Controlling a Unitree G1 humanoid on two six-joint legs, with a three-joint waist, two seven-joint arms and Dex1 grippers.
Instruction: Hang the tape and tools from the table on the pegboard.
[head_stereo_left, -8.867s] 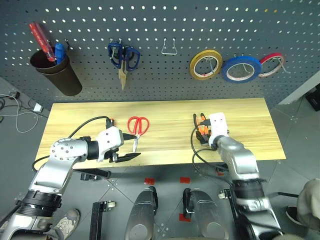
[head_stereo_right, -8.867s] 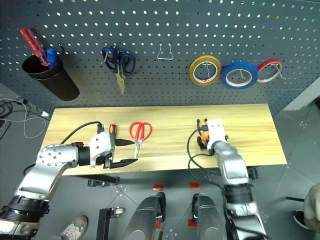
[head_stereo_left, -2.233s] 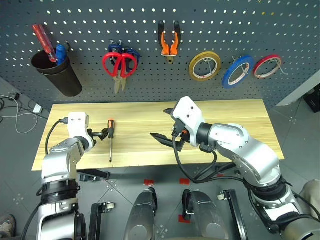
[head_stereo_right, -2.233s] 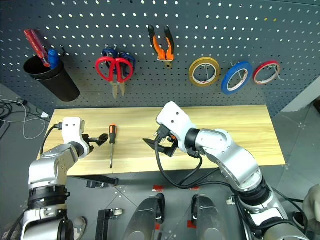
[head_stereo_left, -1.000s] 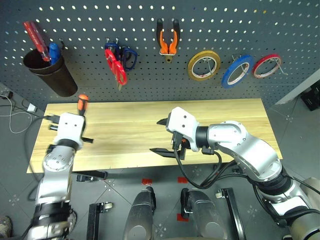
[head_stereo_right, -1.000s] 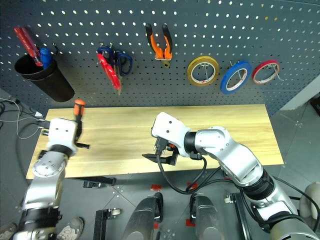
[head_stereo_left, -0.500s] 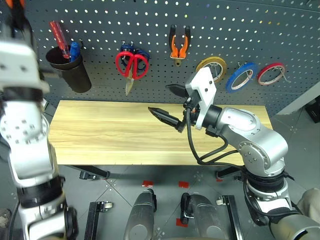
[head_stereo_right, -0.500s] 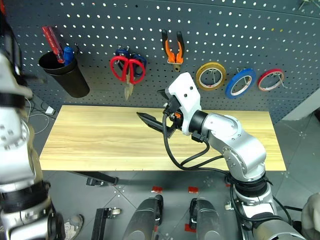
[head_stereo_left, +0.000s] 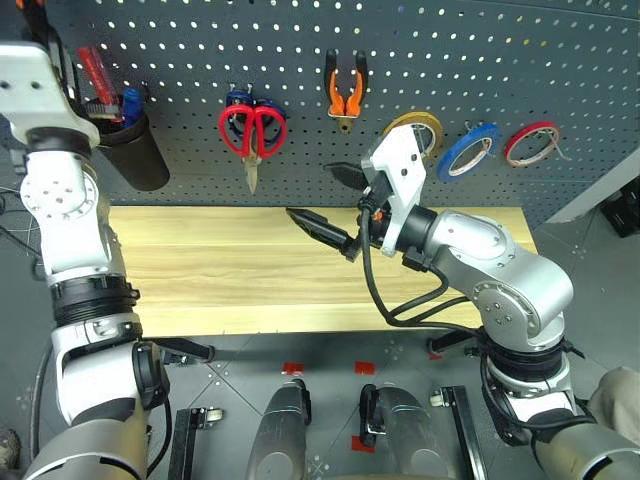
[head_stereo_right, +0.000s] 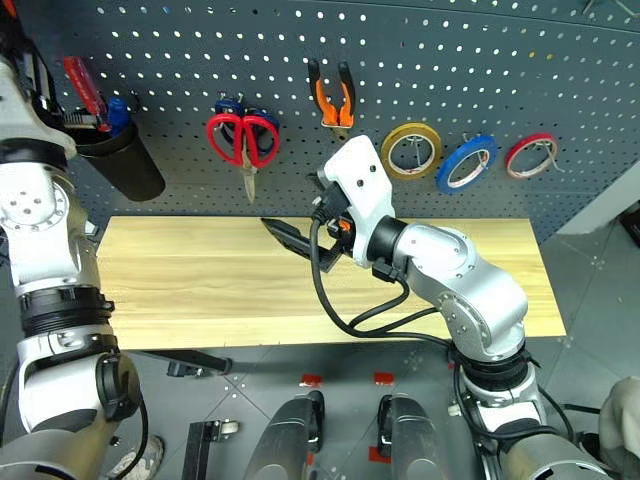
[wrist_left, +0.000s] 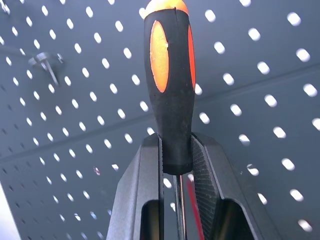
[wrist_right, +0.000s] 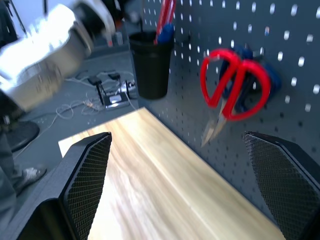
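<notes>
My left gripper (wrist_left: 176, 142) is shut on the black-and-orange screwdriver (wrist_left: 170, 75), gripping the base of its handle. It holds the tool upright, close in front of the pegboard (head_stereo_left: 200, 40) at the upper left, above the black cup (head_stereo_left: 130, 150). On the pegboard hang the red-handled scissors (head_stereo_left: 252, 130), the orange-and-black pliers (head_stereo_left: 343, 92) and the blue tape (head_stereo_left: 466, 152). My right gripper (head_stereo_left: 328, 205) hovers open and empty over the middle of the table (head_stereo_left: 220, 270).
The black cup holds a red-handled screwdriver (head_stereo_left: 98, 70) and a blue-handled tool (head_stereo_left: 128, 100). Blue-handled scissors hang behind the red ones. A yellow roll (head_stereo_left: 415, 130) and a red roll (head_stereo_left: 530, 143) flank the blue tape.
My left arm has lifted the screwdriver from above the table's left end up to the pegboard beside the cup. The right gripper has risen a good way and stays open.
</notes>
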